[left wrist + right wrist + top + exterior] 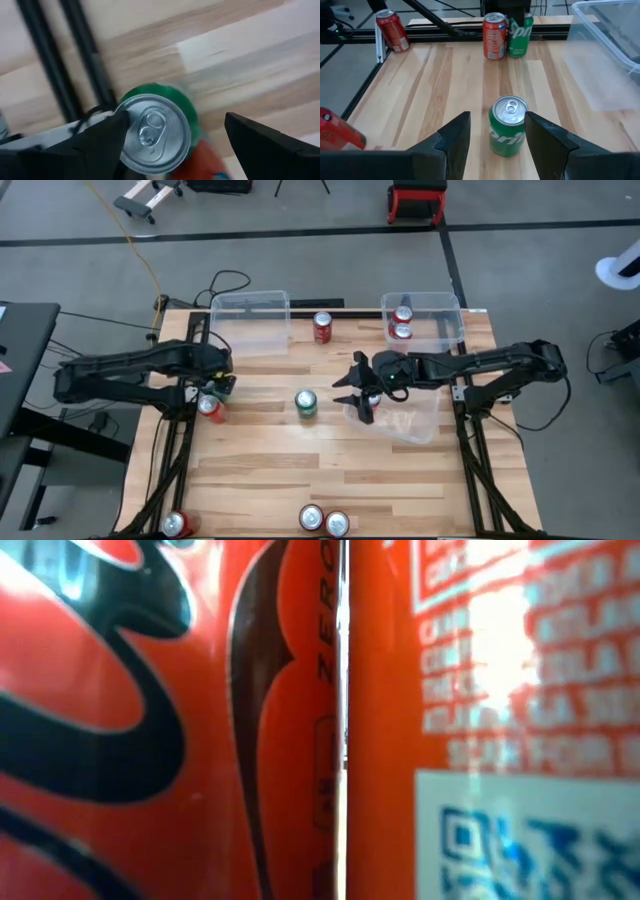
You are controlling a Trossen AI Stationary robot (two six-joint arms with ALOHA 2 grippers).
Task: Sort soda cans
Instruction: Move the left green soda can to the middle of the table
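Note:
My left gripper [221, 386] is open at the table's left edge, pointing down over a green soda can [155, 132], one finger on either side of its silver top. A red can [210, 409] stands right next to that green one. My right gripper [352, 392] is partly open and slants downward, pointing toward the table's left at a second green can [306, 403] that stands upright mid-table. In the right wrist view this can [507, 127] stands just ahead of the two fingers, and my right gripper [497, 117] is apart from it. My left gripper comes at the green can from above, pointing down. One finger [107, 135] stands right against the rim of the can's top [125, 117]; whether it touches, I cannot tell. The other finger is well clear of the can.
A clear bin [250, 320] stands at the far left. Another clear bin [440, 308] at the far right holds two red cans. A third bin [410, 420] lies under my right arm. A red can [322, 327] stands between the far bins, and three red cans stand along the near edge, two [150, 720] blocking the low view.

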